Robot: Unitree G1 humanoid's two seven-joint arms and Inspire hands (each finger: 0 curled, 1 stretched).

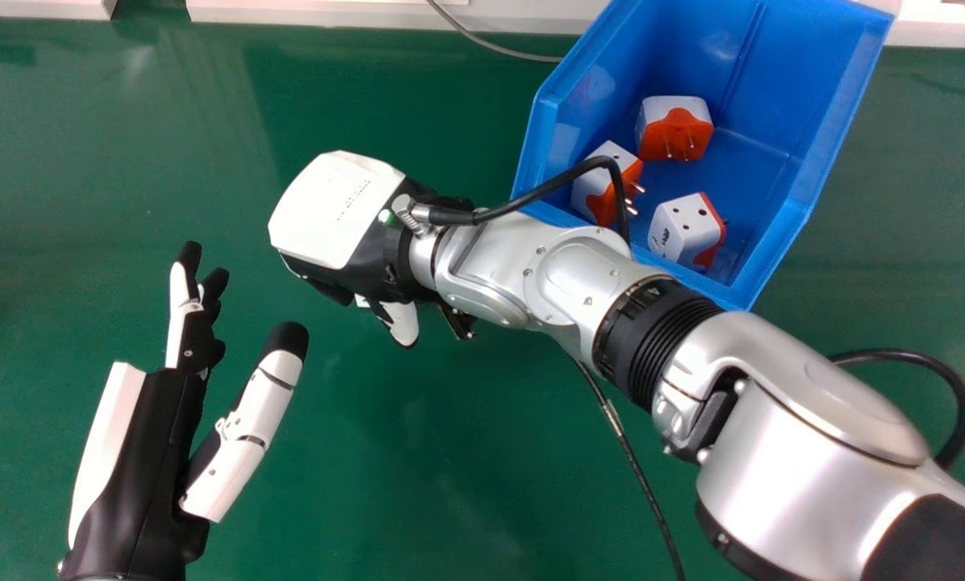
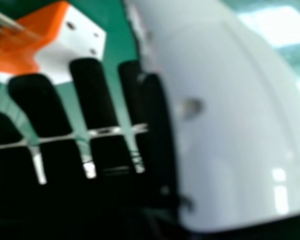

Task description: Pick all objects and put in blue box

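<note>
Presently, right hand (image 1: 333, 210) of a humanoid robot, back upward, over a green desk (image 1: 418, 452), to the left of a blue box (image 1: 813, 105). Fingers (image 2: 92, 95) curled, mostly closed, holding nothing; thumb (image 2: 230, 115) well off to the side. Just at the fingertips, outside the box, an orange-and-white travel plug adapter (image 2: 77, 42) with bare metal prongs. Contact perhaps light, perhaps absent; hard to judge from this angle. Inside the box, three similar adapters: one farther in (image 1: 676, 127), one by the left wall (image 1: 602, 186), one near the front edge (image 1: 687, 231). At lower left, left hand (image 1: 148, 452), relaxed and empty.

Likeliest trouble: closing too soon, with the block only at the tips and out of the thumb's reach, so nudging a corner and sliding it away. Next, a crooked pinch, from prongs and angled faces, and a slip during the lift. Later, on the way over, a snag or shoved box, from a low swing with the black cable (image 1: 547, 190) and silver forearm (image 1: 563, 274) so near the rim. Finally, a bounce off the adapters inside, from too high a release.
</note>
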